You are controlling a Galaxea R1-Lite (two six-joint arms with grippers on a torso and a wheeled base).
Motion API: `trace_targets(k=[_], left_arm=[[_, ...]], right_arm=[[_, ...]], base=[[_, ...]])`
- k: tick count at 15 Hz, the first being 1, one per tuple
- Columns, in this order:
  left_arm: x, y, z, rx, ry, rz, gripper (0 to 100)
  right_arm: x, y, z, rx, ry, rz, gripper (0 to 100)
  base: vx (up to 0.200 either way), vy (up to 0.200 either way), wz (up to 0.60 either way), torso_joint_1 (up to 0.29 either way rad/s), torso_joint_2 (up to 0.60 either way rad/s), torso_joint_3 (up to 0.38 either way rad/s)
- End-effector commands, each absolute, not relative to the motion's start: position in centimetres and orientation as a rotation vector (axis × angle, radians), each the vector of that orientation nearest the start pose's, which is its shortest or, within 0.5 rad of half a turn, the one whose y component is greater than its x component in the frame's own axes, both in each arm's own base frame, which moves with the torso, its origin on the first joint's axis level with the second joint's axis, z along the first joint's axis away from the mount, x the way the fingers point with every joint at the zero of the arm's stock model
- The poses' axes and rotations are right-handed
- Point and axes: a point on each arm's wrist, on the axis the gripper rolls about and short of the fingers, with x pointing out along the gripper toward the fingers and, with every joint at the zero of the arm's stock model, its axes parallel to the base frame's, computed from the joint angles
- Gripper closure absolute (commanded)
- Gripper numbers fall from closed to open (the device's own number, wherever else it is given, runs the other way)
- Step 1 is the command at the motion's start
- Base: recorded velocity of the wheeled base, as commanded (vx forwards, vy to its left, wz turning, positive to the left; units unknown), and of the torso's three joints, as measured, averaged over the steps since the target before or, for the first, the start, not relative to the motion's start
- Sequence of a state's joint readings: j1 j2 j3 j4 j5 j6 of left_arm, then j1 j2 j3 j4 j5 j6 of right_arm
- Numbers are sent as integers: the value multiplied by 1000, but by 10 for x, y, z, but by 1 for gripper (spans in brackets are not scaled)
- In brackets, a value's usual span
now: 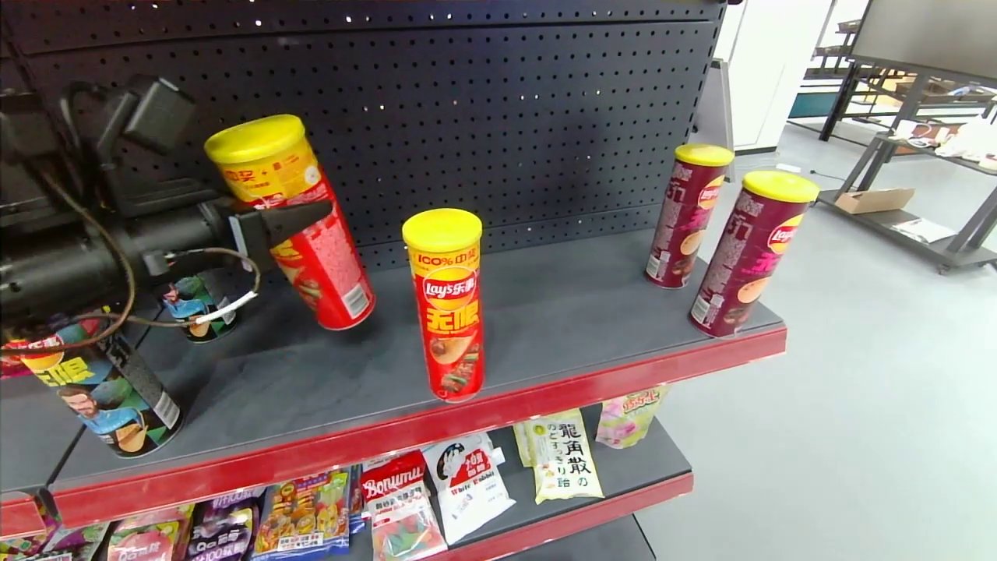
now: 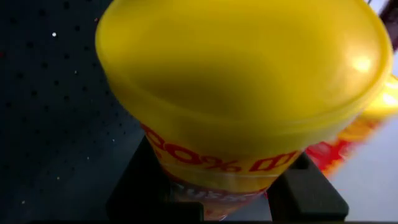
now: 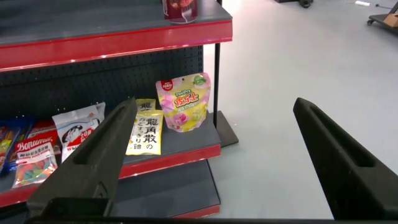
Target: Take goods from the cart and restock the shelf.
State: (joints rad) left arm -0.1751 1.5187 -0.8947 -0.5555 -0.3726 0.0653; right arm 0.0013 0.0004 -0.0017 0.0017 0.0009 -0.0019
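Left gripper: we find the left gripper (image 1: 300, 222) clamped on the red can (image 1: 331, 273) just under its yellow lid (image 2: 242, 68); one dark finger (image 2: 146, 190) sits on either side (the far one is hidden behind the can in the head view).
Where the can is: over the top shelf (image 1: 561, 312), left of the standing red can (image 1: 446, 312) and apart from it; the maroon cans (image 1: 689, 218) stand well apart, at the right end.
Axis: tilted, lid leaning to the left, base toward the board; we judge it wants righting before release.
Right gripper: on the right gripper (image 3: 217, 180) the fingers are spread wide with nothing between them; it is low, facing the snack bags (image 3: 183, 102) of the lower shelf; the left arm is the one placed for this move.
Hard to tell: whether the can's base touches the board or hangs just above it.
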Motion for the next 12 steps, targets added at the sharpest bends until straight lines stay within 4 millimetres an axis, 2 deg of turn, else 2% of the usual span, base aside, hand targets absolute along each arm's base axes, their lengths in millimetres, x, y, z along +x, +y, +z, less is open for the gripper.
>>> trace_targets(k=[1, 6, 9, 12], left_arm=[[318, -72, 238, 52, 97, -504, 100], [361, -94, 220, 25, 130, -430, 100], [385, -112, 220, -45, 112, -388, 100], [393, -124, 209, -39, 132, -412, 100]], right_arm=[[-23, 0, 76, -2, 0, 3, 0], [-23, 0, 76, -3, 0, 3, 0], [-23, 0, 76, -3, 0, 3, 0], [-23, 0, 76, -2, 0, 3, 0]], base=[[0, 0, 0, 0, 0, 0], [0, 0, 0, 0, 0, 0], [0, 0, 0, 0, 0, 0], [0, 0, 0, 0, 0, 0]])
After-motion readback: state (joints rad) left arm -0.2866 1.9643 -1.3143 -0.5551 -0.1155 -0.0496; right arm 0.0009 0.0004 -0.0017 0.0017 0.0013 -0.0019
